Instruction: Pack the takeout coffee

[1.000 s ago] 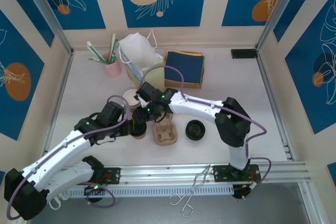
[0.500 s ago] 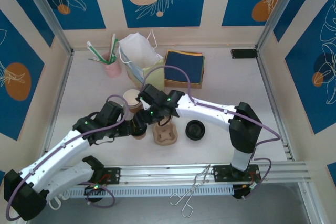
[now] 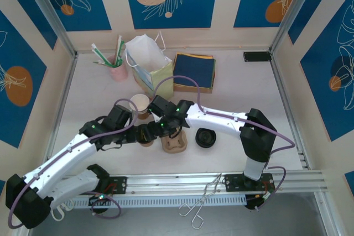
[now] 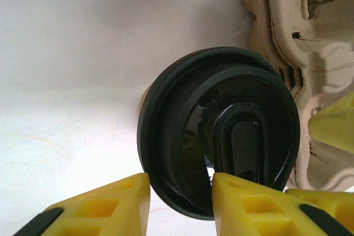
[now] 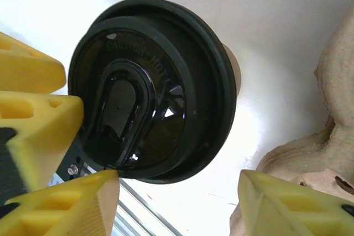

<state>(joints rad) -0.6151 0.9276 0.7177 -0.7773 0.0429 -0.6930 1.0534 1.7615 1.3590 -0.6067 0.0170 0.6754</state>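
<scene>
Two grippers meet over the takeout coffee (image 4: 221, 131), which stands upright on the table (image 3: 83, 103), a little nearer the near edge than the far one and left of the middle, its black lid on.

Nearest, metal tongs (image 3: 198, 205) lie on the rail along the near edge.

The left gripper (image 4: 181, 183) has its jaws partly apart at the lid's rim: one finger sits outside the rim and the other lies over the lid top. Whether they pinch it I cannot tell.

The right gripper (image 5: 180, 183) has its jaws partly open to either side of the lid's rim, with bare table showing between the cup and one finger, so it has hold of nothing.

Just right of the coffee sits a pulp cup carrier (image 3: 175, 143), and beyond that, further right, a loose black lid (image 3: 206, 136).

Behind the coffee stands an open brown cup (image 3: 140, 103).

Along the far edge are a pink holder (image 3: 118, 72), a paper bag (image 3: 148, 59) and a stack of blue napkins (image 3: 193, 71).
</scene>
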